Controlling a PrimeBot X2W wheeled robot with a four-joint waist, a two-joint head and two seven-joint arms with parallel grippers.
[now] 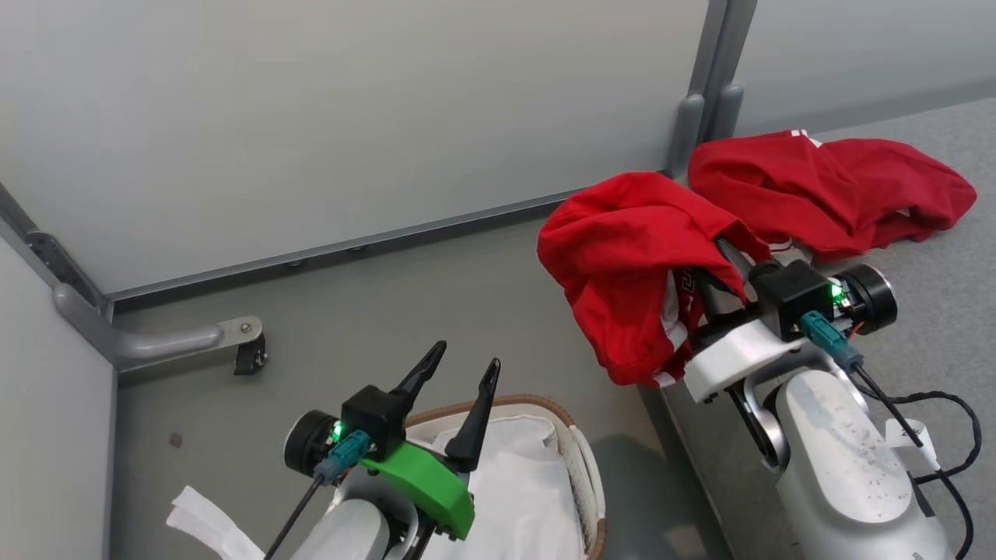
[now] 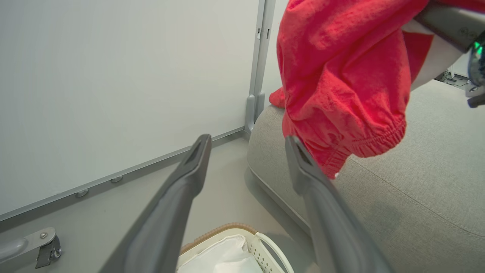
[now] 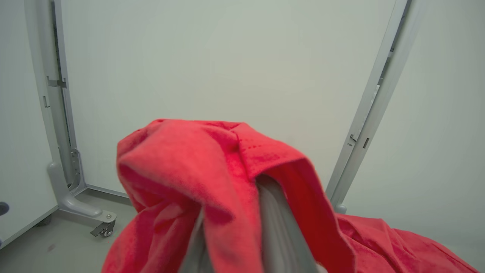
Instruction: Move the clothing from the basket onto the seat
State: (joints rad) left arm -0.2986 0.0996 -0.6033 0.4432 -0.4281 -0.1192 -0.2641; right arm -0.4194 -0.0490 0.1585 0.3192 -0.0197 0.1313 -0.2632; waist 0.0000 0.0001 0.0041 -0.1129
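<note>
A red garment (image 1: 622,264) hangs draped over my right gripper (image 1: 720,260), which is shut on it above the seat's left edge; its fingers are mostly hidden by the cloth. That same garment (image 2: 341,76) (image 3: 212,182) dangles with its elastic hem just above the grey seat (image 2: 409,197). A second red garment (image 1: 832,190) lies spread on the seat (image 1: 957,303) at the back. My left gripper (image 1: 459,369) stands open and empty over the basket (image 1: 580,451), whose white liner (image 1: 513,482) shows inside.
Pale partition panels (image 1: 350,117) with grey posts (image 1: 700,101) close off the back and left. A caster foot (image 1: 249,354) stands on the grey floor at the left. A black cable (image 1: 949,435) loops beside my right forearm.
</note>
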